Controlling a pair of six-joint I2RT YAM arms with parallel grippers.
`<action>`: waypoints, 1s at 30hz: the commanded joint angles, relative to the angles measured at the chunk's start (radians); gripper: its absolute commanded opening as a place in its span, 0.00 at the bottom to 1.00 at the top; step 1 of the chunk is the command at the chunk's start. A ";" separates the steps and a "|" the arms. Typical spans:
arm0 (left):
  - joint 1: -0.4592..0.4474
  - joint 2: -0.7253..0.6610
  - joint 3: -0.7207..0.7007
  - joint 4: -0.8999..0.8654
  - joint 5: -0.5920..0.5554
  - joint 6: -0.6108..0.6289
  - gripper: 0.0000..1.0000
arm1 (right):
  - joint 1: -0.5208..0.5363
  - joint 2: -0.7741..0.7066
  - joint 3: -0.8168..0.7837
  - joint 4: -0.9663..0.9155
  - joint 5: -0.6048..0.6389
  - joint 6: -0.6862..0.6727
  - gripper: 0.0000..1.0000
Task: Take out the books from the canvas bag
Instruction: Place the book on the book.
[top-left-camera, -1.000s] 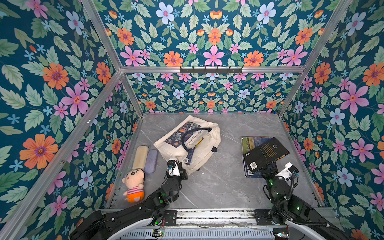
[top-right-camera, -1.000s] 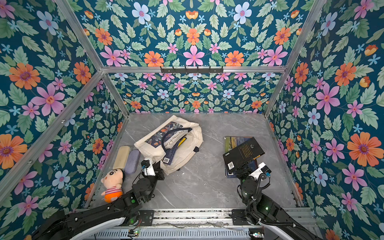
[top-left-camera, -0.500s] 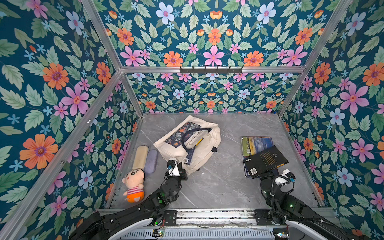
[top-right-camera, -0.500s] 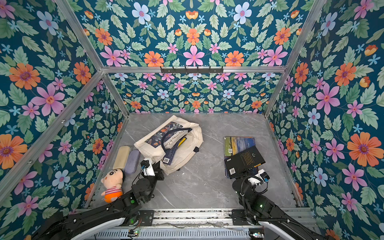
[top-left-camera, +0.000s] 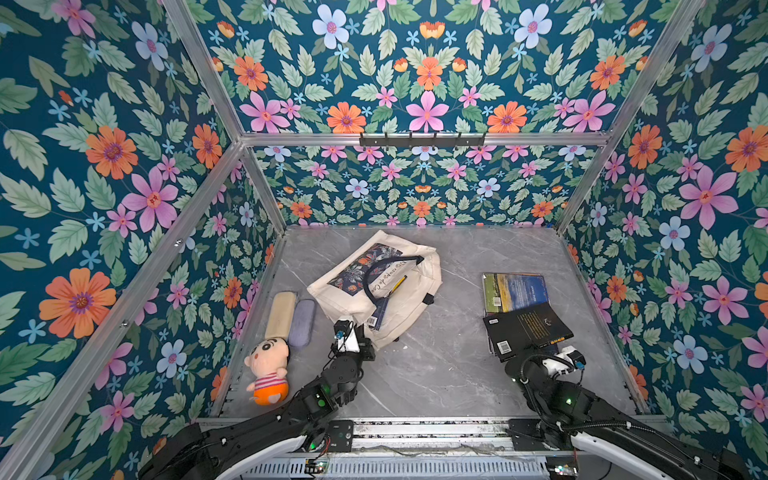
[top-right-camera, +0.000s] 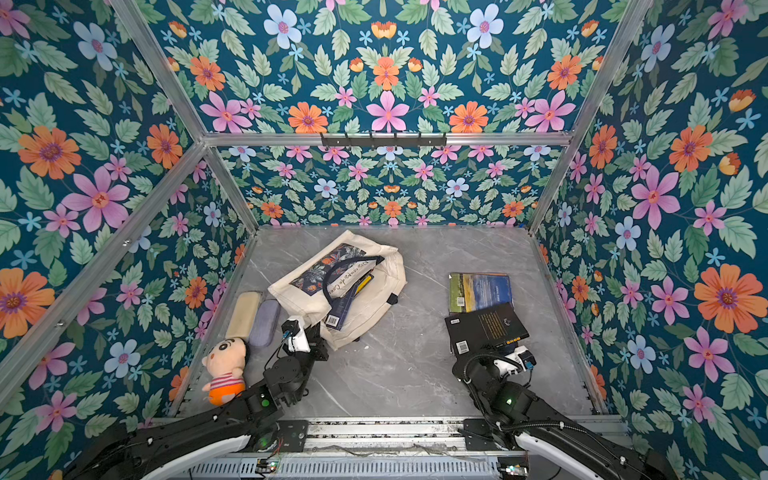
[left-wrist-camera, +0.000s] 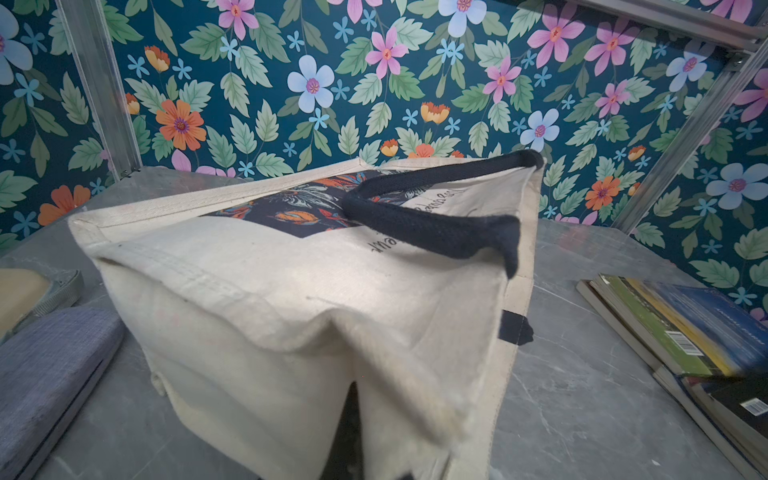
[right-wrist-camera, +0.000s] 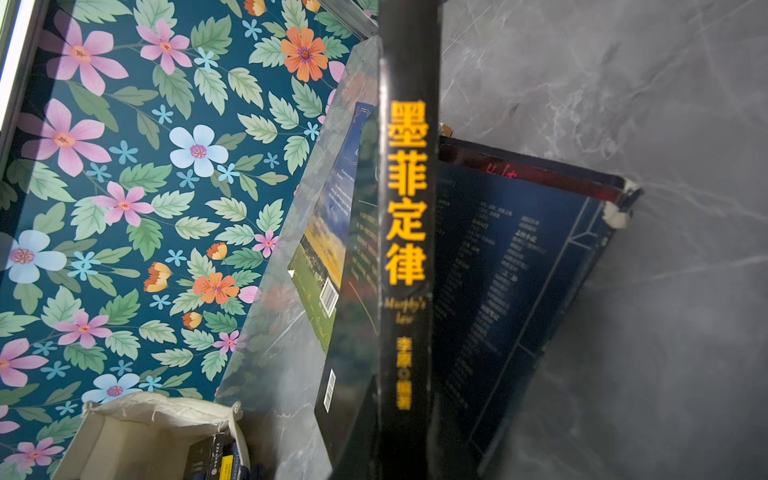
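The left end effector (top-left-camera: 361, 337) pinches the canvas bag (top-left-camera: 399, 291) at its near edge, while the right end effector (top-left-camera: 544, 354) grips the black book (top-left-camera: 528, 328), tilted over the blue book (top-left-camera: 517, 291).

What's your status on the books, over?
Left gripper shut on near corner of canvas bag. Right gripper shut on black book, tilted on the book stack. One dark book pokes from bag mouth; bag handle lies beside it.

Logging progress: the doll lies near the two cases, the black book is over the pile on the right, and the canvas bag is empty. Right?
Not empty. Both top views show a blue book sticking out of the canvas bag. The doll, cases and black book are as said.
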 joint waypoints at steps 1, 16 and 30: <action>0.001 0.006 0.005 0.000 -0.009 -0.005 0.00 | 0.001 -0.009 -0.029 0.076 -0.011 -0.001 0.00; 0.001 0.017 0.008 -0.003 -0.006 -0.005 0.00 | 0.001 0.031 0.018 -0.036 -0.012 0.085 0.58; 0.001 0.029 0.014 -0.001 -0.006 -0.004 0.00 | -0.019 0.009 0.023 0.081 -0.047 -0.077 0.99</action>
